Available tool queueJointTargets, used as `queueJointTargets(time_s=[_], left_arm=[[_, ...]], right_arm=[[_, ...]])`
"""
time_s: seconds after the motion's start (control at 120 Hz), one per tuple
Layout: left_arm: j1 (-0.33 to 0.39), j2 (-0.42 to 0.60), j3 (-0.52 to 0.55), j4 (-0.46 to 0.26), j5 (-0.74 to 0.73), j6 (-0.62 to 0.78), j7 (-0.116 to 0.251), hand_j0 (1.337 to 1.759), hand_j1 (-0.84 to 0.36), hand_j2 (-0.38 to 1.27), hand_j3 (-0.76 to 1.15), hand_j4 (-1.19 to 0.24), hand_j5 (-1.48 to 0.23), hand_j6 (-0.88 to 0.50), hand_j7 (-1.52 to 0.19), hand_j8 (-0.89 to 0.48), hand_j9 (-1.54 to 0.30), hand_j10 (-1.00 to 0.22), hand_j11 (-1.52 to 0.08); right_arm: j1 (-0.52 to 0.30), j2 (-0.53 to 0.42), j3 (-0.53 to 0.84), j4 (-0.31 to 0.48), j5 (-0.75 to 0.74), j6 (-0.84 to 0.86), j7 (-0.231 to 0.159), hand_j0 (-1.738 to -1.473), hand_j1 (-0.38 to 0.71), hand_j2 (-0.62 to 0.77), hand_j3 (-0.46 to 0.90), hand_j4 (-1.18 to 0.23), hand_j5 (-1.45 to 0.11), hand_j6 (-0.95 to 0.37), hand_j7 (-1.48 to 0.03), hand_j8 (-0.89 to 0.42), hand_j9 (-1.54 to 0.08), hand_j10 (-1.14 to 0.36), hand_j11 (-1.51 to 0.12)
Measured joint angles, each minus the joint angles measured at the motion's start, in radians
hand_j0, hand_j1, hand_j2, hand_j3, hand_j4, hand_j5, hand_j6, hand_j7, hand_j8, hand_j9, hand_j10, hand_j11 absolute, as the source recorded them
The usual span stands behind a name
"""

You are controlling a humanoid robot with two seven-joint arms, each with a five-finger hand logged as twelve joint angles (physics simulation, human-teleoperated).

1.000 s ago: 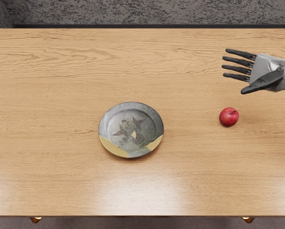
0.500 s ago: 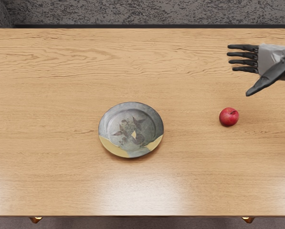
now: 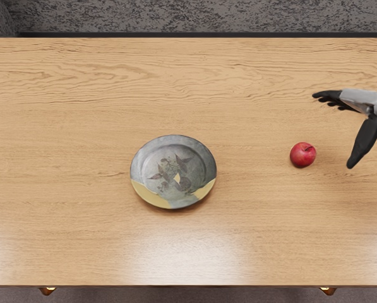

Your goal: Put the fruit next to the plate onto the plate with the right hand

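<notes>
A robot's right hand (image 3: 364, 104) hovers over the far right of a wooden table (image 3: 81, 95), fingers released and spread, thumb hanging down toward the near side, holding nothing. The 1 red apple (image 3: 302, 154) sits on the bare wood just left of that thumb, not touching it and well to the right of the grey plate (image 3: 136, 165), which lies empty near the table's middle. The left arm is out of the picture.

The grasp looks like the risky part. The apple is round and smooth, so a thumb or fingertip arriving off-centre could knock it rolling left across the table or toward the near edge before the fingers close. A pinch taken too high on the fruit might squeeze it out of the hand. The carry to the plate is a long 1, and a loose hold could drop the apple short. Let go from too high, it may bounce or roll over the shallow rim.
</notes>
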Motion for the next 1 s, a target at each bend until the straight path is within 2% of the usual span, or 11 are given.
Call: queueJointTargets(time_s=[0.092,0.175,0.292,0.508,0.833,1.0], left_arm=[[0.000,0.000,0.000,0.000,0.000,0.000,0.000,1.658,0.07,0.05,0.00,-0.23,-0.30,-0.23,-0.30,-0.23,-0.30,-0.23,-0.30],[0.001,0.000,0.000,0.000,0.000,0.000,0.000,1.658,0.07,0.05,0.00,-0.23,-0.30,-0.23,-0.30,-0.23,-0.30,-0.23,-0.30],[0.000,0.000,0.000,0.000,0.000,0.000,0.000,1.658,0.07,0.05,0.00,-0.23,-0.30,-0.23,-0.30,-0.23,-0.30,-0.23,-0.30],[-0.001,0.000,0.000,0.000,0.000,0.000,0.000,1.658,0.07,0.05,0.00,-0.23,-0.30,-0.23,-0.30,-0.23,-0.30,-0.23,-0.30],[-0.001,0.000,0.000,0.000,0.000,0.000,0.000,1.658,0.07,0.05,0.00,-0.23,-0.30,-0.23,-0.30,-0.23,-0.30,-0.23,-0.30],[0.000,0.000,0.000,0.000,0.000,0.000,0.001,1.658,0.07,0.05,0.00,-0.23,-0.30,-0.23,-0.30,-0.23,-0.30,-0.23,-0.30]], right_arm=[[-0.034,0.008,-0.001,0.014,-0.026,-0.047,-0.004,-1.658,-0.30,-0.01,0.00,-0.05,-0.05,-0.05,-0.05,-0.05,-0.05,-0.05,-0.05],[-0.055,0.017,-0.002,0.015,0.009,-0.066,-0.007,-1.658,-0.30,-0.01,0.00,-0.05,-0.05,-0.05,-0.05,-0.05,-0.05,-0.05,-0.05],[-0.069,0.058,-0.028,0.009,0.013,-0.135,-0.033,-1.658,-0.30,-0.01,0.00,-0.05,-0.06,-0.05,-0.06,-0.05,-0.06,-0.05,-0.06],[-0.069,0.146,-0.085,-0.023,-0.068,-0.237,-0.074,-1.658,-0.21,-0.02,0.00,-0.13,-0.16,-0.13,-0.16,-0.13,-0.16,-0.13,-0.16],[-0.071,0.230,-0.115,-0.084,-0.097,-0.285,-0.091,-1.658,-0.13,-0.03,0.00,-0.19,-0.24,-0.19,-0.24,-0.19,-0.24,-0.19,-0.24],[-0.071,0.257,-0.114,-0.122,-0.099,-0.291,-0.097,-1.658,-0.06,-0.05,0.00,-0.25,-0.32,-0.25,-0.32,-0.25,-0.32,-0.25,-0.32]])
